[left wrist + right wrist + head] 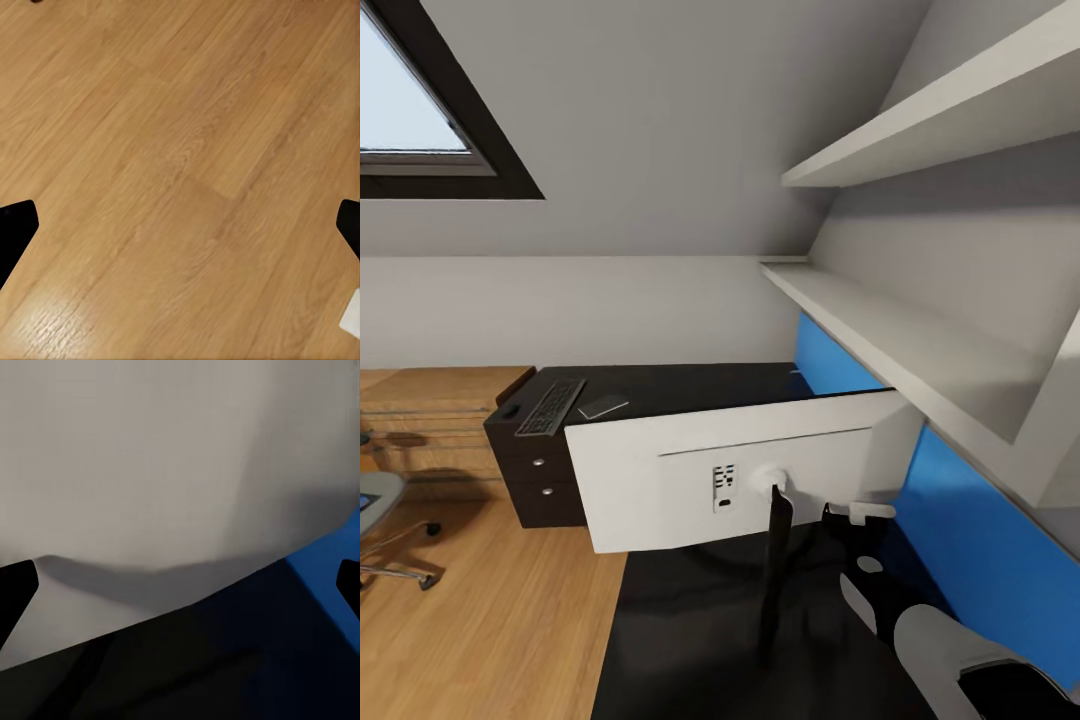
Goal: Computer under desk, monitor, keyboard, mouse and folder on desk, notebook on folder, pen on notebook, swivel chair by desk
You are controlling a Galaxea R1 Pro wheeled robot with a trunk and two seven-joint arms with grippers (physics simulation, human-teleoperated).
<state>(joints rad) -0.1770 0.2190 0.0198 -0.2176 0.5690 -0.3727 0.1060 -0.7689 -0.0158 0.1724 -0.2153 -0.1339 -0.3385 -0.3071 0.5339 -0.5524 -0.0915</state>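
My right gripper point(180, 585) — fingers spread, grasping nothing — faces the monitor point(730, 480) white back, near | monitor stands on desk point(690, 640) | keyboard point(550, 407) lies well beyond | left gripper point(180, 225) spread over floor point(180, 150)

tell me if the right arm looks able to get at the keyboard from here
Probably not. The keyboard lies at the desk's far end, and the monitor's white back stands between it and the right arm, which is low at the near end by the blue back panel.
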